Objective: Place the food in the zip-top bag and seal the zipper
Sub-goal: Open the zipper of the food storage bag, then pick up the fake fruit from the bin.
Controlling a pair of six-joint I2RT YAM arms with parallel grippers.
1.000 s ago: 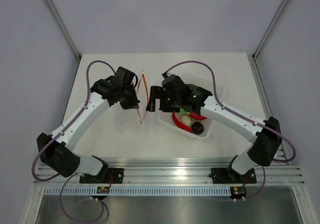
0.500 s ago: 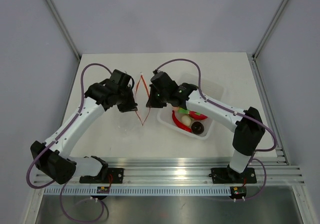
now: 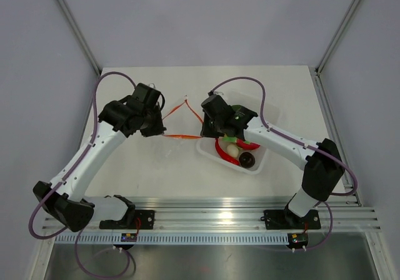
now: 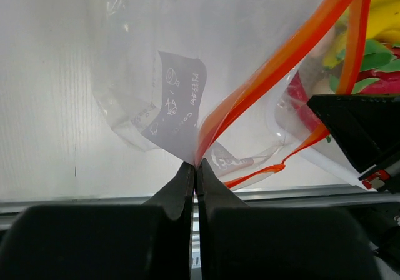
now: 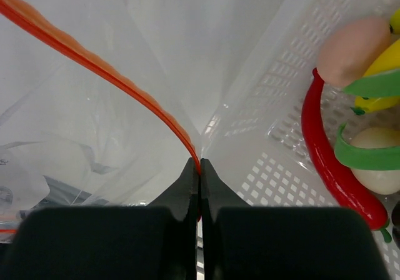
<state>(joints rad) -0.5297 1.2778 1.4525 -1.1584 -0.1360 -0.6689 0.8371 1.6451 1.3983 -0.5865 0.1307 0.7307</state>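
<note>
The clear zip-top bag (image 3: 178, 144) hangs between my two grippers, its orange-red zipper (image 3: 181, 108) spread into a wide triangle. My left gripper (image 3: 161, 132) is shut on the bag's left mouth edge (image 4: 187, 145), right beside the zipper (image 4: 275, 61). My right gripper (image 3: 203, 130) is shut on the zipper strip (image 5: 156, 105) at the opposite side. The food lies in the clear tray (image 3: 261, 162): a red chilli (image 5: 325, 161), a whitish piece (image 5: 375, 170), a pink dragon fruit (image 5: 353, 49), a yellow banana (image 5: 384, 67) and a dark round fruit (image 3: 247, 160).
The tray's perforated floor (image 5: 287, 142) sits directly right of my right gripper. Metal rails (image 3: 212, 217) run along the table's near edge, and grey walls close in the back and sides.
My right gripper has shut on the zipper strip and drawn it right. The left arm drew back left, and the mouth went from a narrow slit to a wide triangle.
</note>
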